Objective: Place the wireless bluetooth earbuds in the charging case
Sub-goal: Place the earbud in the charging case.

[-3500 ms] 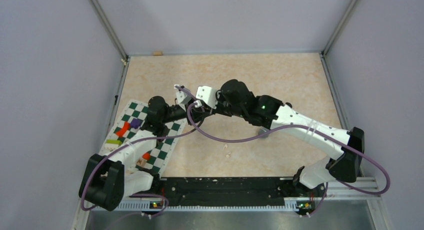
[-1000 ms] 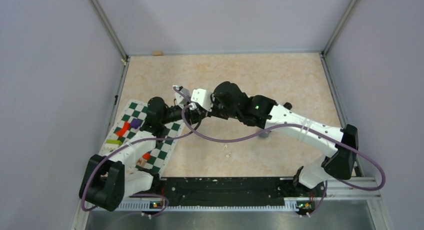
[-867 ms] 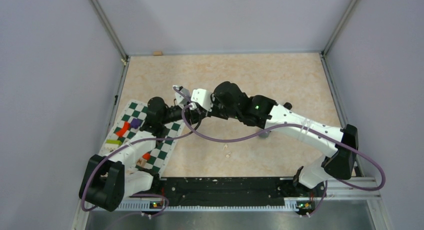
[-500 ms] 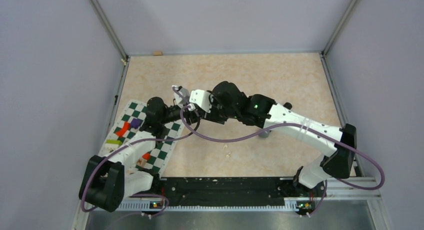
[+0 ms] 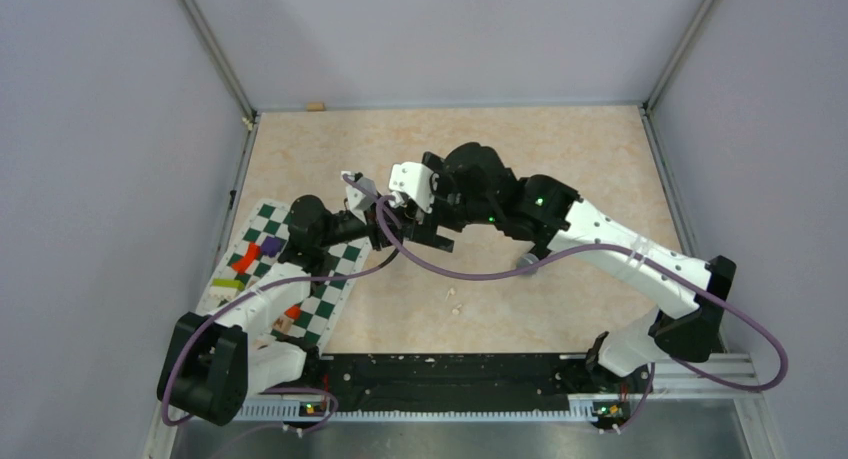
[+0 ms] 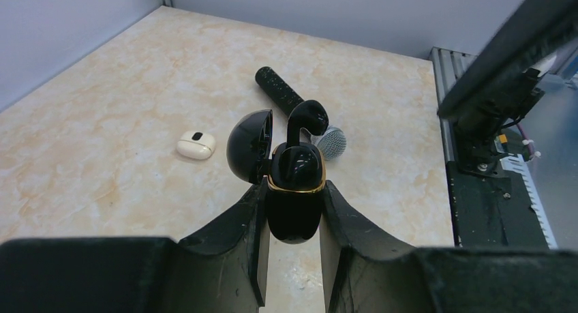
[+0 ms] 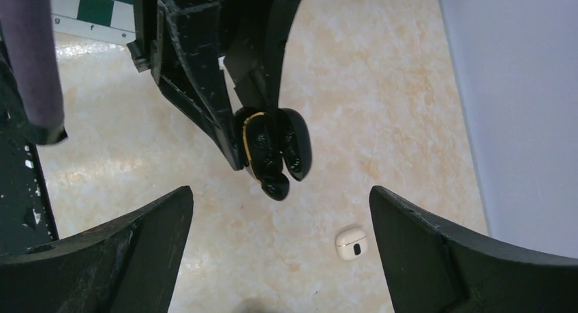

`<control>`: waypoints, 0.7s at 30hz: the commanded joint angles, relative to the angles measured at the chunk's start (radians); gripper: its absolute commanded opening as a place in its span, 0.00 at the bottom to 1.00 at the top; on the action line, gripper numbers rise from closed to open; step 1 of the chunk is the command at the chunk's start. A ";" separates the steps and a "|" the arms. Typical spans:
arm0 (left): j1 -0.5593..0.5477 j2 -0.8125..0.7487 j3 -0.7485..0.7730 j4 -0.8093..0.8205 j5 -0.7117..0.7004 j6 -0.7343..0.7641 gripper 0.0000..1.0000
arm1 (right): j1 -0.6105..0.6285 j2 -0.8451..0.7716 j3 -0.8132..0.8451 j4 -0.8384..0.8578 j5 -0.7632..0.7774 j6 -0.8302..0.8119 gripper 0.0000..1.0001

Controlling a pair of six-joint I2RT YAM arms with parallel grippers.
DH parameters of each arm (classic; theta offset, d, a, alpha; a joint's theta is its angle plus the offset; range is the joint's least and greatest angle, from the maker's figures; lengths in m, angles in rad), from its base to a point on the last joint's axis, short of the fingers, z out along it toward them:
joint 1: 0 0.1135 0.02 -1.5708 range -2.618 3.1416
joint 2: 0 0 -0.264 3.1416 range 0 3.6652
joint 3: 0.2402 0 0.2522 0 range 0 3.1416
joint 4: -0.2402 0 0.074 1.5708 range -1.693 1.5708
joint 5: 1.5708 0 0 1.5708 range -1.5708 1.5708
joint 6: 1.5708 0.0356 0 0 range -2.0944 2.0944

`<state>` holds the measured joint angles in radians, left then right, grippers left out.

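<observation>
My left gripper (image 6: 293, 190) is shut on a glossy black charging case (image 6: 294, 190) with a gold rim, held off the table with its lid (image 6: 249, 144) swung open. One black earbud (image 6: 307, 117) stands in the case with its head poking out of the top. The right wrist view shows the same case (image 7: 261, 146) and earbud (image 7: 276, 185) just beyond my right gripper (image 7: 281, 211), which is open wide and holds nothing. In the top view the two grippers meet at mid-table, left (image 5: 383, 229) and right (image 5: 438, 241), and the case is hidden there.
A white earbud case (image 6: 196, 144) lies shut on the marble table, also seen in the right wrist view (image 7: 352, 243). A black microphone (image 6: 283, 95) with a mesh head lies to the right of it. A chequered mat (image 5: 262, 219) with coloured blocks is at the left. Tiny white bits (image 5: 454, 299) lie near the front.
My right gripper has opened wide and its arm has risen a little. The left arm has hardly moved.
</observation>
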<state>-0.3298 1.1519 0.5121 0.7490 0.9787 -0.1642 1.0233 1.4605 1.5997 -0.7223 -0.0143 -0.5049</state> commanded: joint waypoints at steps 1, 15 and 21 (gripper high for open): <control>0.006 -0.031 -0.007 0.124 0.077 -0.057 0.00 | -0.063 -0.105 0.055 -0.008 -0.121 -0.004 0.99; 0.004 -0.038 -0.013 0.247 0.305 -0.189 0.00 | -0.132 -0.241 -0.194 0.121 -0.377 -0.119 0.99; -0.005 -0.031 -0.012 0.240 0.337 -0.181 0.00 | -0.133 -0.189 -0.169 0.154 -0.439 -0.036 0.99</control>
<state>-0.3290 1.1275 0.4965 0.9363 1.2709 -0.3393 0.8982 1.2537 1.3983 -0.6502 -0.3729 -0.5915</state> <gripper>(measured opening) 0.327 0.988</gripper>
